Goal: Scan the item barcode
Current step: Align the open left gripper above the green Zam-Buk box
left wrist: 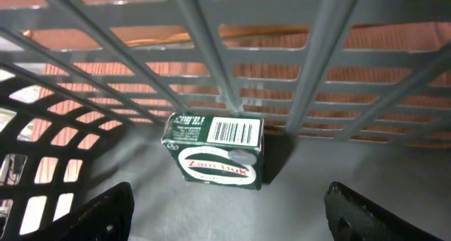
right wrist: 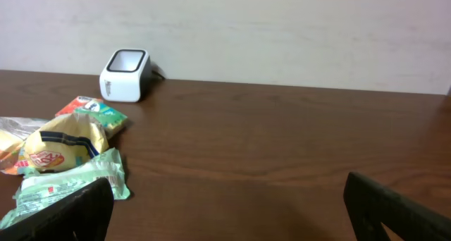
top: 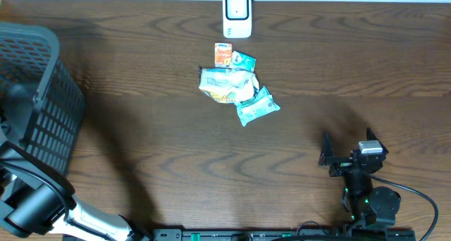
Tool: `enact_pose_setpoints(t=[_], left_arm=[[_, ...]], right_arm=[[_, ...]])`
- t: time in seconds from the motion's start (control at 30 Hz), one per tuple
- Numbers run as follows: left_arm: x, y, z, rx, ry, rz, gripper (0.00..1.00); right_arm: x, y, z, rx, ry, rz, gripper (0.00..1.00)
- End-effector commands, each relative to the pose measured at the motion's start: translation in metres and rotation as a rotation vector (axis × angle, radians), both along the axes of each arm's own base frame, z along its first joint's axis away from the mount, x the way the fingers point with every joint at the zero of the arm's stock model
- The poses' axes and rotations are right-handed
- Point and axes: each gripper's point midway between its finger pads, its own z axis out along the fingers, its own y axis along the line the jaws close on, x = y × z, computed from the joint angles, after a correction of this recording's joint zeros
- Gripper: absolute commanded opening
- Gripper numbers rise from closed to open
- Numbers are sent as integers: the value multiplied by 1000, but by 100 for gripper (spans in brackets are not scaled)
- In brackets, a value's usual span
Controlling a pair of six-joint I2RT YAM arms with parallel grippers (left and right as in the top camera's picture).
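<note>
In the left wrist view a dark green box [left wrist: 215, 149] with a white barcode on its upper face lies on the grey floor of the basket [left wrist: 232, 65], against the slatted wall. My left gripper [left wrist: 232, 223] hangs open just in front of the box, one finger on each side, touching nothing. The white barcode scanner [top: 237, 14] stands at the far edge of the table, also seen from the right wrist as the scanner [right wrist: 125, 75]. My right gripper [top: 347, 144] is open and empty over bare wood at the near right.
A pile of packets [top: 236, 86] lies in front of the scanner: an orange packet [top: 223, 54], a small green box [top: 244, 60], a yellow-and-white bag [top: 224, 84] and a mint packet [top: 257, 107]. The grey basket [top: 42, 93] fills the left side.
</note>
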Motion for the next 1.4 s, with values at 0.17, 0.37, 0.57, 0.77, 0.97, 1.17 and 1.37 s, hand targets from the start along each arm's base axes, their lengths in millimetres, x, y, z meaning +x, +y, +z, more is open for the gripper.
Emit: enact_pose_setpoints(t=[0.17,0.37,0.57,0.77,0.97,1.17,1.37], left_arm=[[-4,2,-30,-28,-26,-21,86],[-16,12,-29,-23,-2,-27,76],[-33,21,-29,-26,4,8,32],[-23,23,-30,-47,54,-157,26],[-20,28,-27,-32,107,-247,11],[-29,34,-26,-27,110,-224,7],[-36,36,-27,-31,112,-210,7]], right_arm=[[0,-2,0,13,0,-9,99],[0,-2,0,14,0,-9,99],[0,-2,0,14,0,-9,99],[0,-2,0,14,0,-9,99],[0,-2,0,14,0,-9,99],[0,-2,0,14,0,-9,99],[0,-2,0,14,0,-9,99]])
